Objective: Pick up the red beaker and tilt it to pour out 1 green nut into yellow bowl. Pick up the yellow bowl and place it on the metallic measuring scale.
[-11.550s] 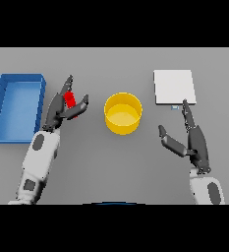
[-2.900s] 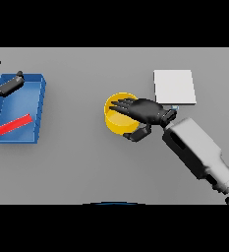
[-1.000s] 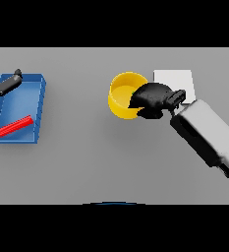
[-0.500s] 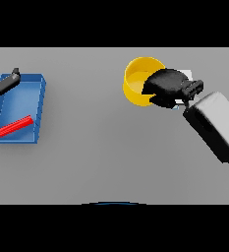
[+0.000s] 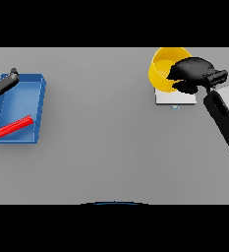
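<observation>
Right hand (image 5: pixel 192 71) gripping yellow bowl (image 5: pixel 163 69), unlabelled

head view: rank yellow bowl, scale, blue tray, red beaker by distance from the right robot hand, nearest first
1. Yellow bowl: in the right robot hand, far right.
2. Metallic measuring scale: directly under the bowl and hand.
3. Blue tray: far left; its near wall is closest.
4. Red beaker: lying in the tray's front left part, farthest away.

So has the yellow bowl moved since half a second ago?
Yes. The right hand has carried the yellow bowl further right and away from the robot, so it now overlaps the metallic scale.
</observation>
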Robot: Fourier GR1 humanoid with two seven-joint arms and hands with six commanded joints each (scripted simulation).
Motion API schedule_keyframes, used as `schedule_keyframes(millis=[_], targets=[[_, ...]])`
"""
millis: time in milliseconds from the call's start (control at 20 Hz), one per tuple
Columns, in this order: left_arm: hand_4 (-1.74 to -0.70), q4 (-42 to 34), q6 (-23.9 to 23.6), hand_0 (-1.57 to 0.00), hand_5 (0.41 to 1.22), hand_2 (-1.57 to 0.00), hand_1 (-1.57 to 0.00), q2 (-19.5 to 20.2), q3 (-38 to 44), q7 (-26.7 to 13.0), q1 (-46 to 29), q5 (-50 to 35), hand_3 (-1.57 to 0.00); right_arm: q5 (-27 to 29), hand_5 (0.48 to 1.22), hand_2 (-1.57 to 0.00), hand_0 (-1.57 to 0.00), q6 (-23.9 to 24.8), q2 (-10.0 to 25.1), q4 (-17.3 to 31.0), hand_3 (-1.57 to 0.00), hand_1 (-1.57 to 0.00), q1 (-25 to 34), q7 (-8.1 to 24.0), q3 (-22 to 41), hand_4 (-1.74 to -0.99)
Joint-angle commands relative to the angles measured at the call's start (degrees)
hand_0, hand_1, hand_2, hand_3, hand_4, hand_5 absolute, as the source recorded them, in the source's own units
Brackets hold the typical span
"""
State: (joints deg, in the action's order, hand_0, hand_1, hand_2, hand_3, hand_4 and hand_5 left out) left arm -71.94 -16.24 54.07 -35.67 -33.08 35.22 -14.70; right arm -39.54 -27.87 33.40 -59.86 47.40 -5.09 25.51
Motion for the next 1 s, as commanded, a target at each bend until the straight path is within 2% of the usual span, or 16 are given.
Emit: schedule_keyframes(millis=[0,150,250,350,650,700,800,900,950], targets=[[-0.83,0.6,0.2,0.0,0.774,0.0,0.0,-0.3,0.0,0.3,0.4,0.1,0.0,-0.3,1.221,-1.57,-1.57,1.0,0.1,3.1,-1.17,-1.57,0.8,-0.9,-0.2,-1.72],[-0.82,0.9,0.4,0.0,0.763,0.0,0.0,0.1,0.1,0.9,-0.6,0.0,0.0,-0.4,1.221,-1.57,-1.57,2.2,-0.4,8.2,-1.23,-1.57,1.7,-1.1,0.0,-1.722],[-0.82,0.4,0.0,0.0,0.756,0.0,0.0,0.2,0.2,0.6,-0.5,0.0,0.0,-1.1,1.221,-1.57,-1.57,5.1,-1.6,12.2,-1.31,-1.57,2.4,-1.4,0.3,-1.723],[-0.81,0.4,0.5,0.0,0.753,0.0,0.0,0.0,0.0,0.2,-0.4,-0.1,0.0,-1.7,1.221,-1.57,-1.57,7.5,-2.6,16.1,-1.39,-1.57,2.9,-3.4,0.8,-1.724],[-0.8,0.9,0.1,0.0,0.725,0.0,0.0,-0.6,-0.3,0.0,-0.1,0.3,0.0,-1.8,1.221,-1.57,-1.57,10.5,-4.9,22.6,-1.5,-1.49,4.2,-2.8,1.4,-1.727],[-0.81,0.1,0.0,0.0,0.728,0.0,0.0,0.0,-0.1,0.0,-0.4,0.1,0.0,-1.9,1.221,-1.57,-1.57,11.3,-4.7,23.7,-1.51,-1.48,4.7,-3.7,1.4,-1.727],[-0.81,0.9,0.1,0.0,0.734,0.0,0.0,-0.6,-0.2,0.4,0.1,0.3,0.0,-1.4,1.221,-1.57,-1.55,11.3,-5.0,24.6,-1.48,-1.42,4.9,-4.0,1.6,-1.721],[-0.81,0.1,0.0,0.0,0.74,0.0,0.0,-0.3,0.0,0.0,0.2,0.0,0.0,-0.8,1.221,-1.57,-1.54,10.3,-5.2,25.9,-1.17,-1.41,5.7,-4.3,1.5,-1.728],[-0.81,1.1,0.1,0.0,0.745,0.0,0.0,-1.0,-0.3,0.1,0.6,0.3,0.0,-0.6,1.221,-1.5,-1.54,10.1,-5.4,25.9,-1.02,-1.44,5.3,-3.8,1.4,-1.659]])
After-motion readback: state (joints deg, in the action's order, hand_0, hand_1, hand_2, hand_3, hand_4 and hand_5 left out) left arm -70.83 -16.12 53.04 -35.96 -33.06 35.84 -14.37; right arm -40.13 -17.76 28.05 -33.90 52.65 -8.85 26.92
